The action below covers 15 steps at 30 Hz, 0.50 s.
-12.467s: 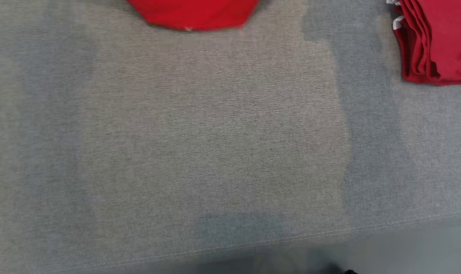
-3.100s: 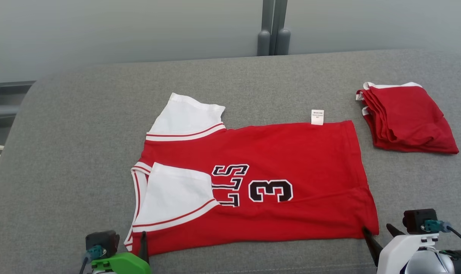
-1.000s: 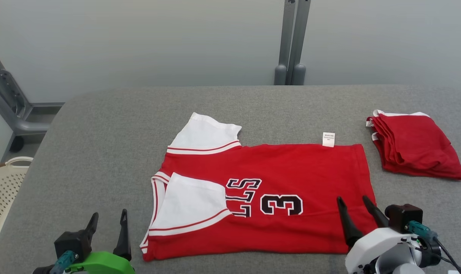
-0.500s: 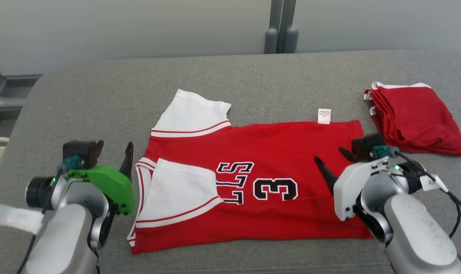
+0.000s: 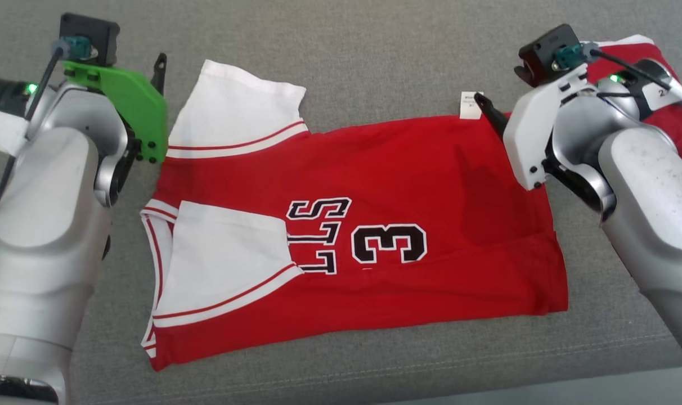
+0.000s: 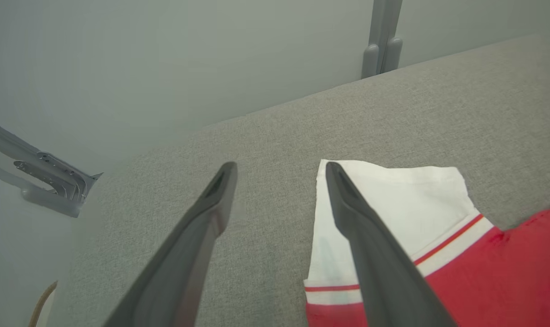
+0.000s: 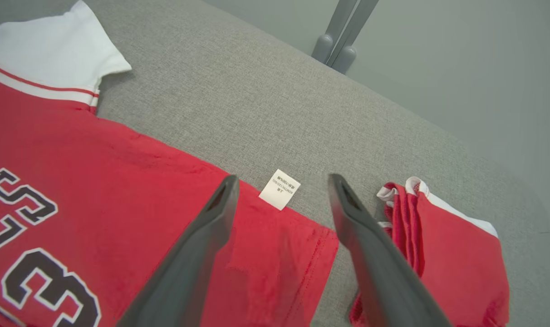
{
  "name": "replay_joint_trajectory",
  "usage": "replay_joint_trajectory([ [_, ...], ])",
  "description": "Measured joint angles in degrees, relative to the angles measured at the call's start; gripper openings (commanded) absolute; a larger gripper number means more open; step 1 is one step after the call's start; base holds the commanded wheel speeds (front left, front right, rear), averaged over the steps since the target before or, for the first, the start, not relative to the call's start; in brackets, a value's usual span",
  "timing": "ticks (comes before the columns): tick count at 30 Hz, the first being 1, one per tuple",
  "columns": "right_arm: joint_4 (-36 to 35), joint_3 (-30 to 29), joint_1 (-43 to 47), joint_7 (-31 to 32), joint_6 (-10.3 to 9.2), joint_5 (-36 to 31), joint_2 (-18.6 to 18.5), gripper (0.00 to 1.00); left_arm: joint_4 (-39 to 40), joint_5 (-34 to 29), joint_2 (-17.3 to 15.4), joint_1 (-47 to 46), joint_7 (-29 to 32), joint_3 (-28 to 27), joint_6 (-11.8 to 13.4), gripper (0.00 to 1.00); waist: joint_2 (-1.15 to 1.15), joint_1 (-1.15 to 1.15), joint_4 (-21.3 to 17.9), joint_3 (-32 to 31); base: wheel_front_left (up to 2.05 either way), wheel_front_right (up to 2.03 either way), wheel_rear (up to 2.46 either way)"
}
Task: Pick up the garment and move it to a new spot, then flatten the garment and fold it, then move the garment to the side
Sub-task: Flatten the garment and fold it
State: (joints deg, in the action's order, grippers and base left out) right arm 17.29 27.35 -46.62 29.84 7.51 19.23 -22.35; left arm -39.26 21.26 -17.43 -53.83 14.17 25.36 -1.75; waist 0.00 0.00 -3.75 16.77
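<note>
Even, soft indoor light, faint shadow on the garment (image 5: 386,169) — wrist views hazy, edges stretched

Garment (image 5: 375,185) flat at middle of surface (image 5: 375,50), neck end left, hem right, near edge close to surface's front edge. Far sleeve (image 5: 234,112) spread toward back; near sleeve (image 5: 217,253) lying on body. Label (image 7: 280,189) juts from back edge near hem. Folded stack (image 7: 452,254) just right of hem, toward back-right. Left tool (image 6: 279,170) at far sleeve's left edge; right tool (image 7: 282,181) over back hem corner, between label and stack. Post (image 6: 381,41) behind surface's back edge.

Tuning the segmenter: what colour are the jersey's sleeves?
The sleeves are white, each with a thin red stripe; head view shows them best.
</note>
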Motion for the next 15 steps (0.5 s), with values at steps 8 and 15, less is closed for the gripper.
replay_joint_trajectory([
  [8,3.65,6.54,-8.94,1.05,0.0,1.85,-0.83,1.0,-8.45,-1.99,0.08,-8.72,3.3,2.3,-1.13,1.0,0.0,0.0,-3.45,7.45,0.0,0.0,0.0],
  [15,5.49,9.42,-12.54,-1.22,0.0,2.38,-1.29,1.0,-14.05,-2.9,-0.23,-13.58,7.55,3.6,-1.35,1.0,0.0,0.01,-6.52,11.91,0.0,0.0,0.0],
])
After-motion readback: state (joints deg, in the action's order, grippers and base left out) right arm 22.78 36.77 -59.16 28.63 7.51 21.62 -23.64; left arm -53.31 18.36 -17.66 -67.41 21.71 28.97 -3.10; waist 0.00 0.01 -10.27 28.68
